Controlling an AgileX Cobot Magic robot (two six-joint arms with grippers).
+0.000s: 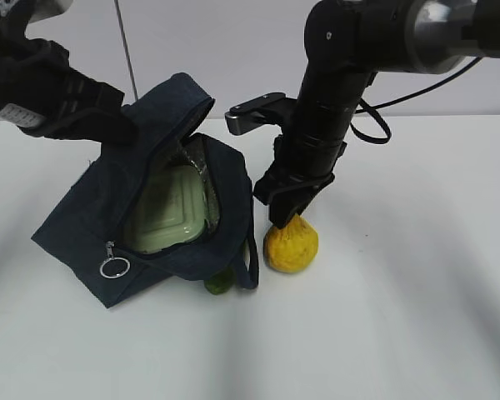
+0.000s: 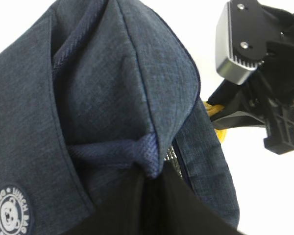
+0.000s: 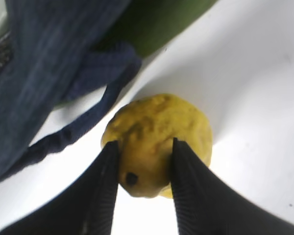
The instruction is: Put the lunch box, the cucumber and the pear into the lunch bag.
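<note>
The navy lunch bag (image 1: 96,217) lies tilted on the white table with its mouth held open. The lunch box (image 1: 171,212), with its sage-green lid, sits inside it. My left gripper (image 1: 108,125) is shut on the bag's upper flap and strap, and the left wrist view shows it pinching the fabric (image 2: 154,161). The yellow pear (image 1: 292,246) stands on the table just right of the bag. My right gripper (image 1: 287,218) is shut on the pear's top (image 3: 157,132). Only the green end of the cucumber (image 1: 218,283) shows from under the bag's front edge, and part of it shows in the right wrist view (image 3: 157,24).
The bag's silver ring pull (image 1: 114,267) hangs at its lower left corner. A loop handle (image 1: 252,258) lies between the bag and the pear. A black cable (image 1: 375,125) hangs behind the right arm. The white table (image 1: 400,317) stretches to the right and front.
</note>
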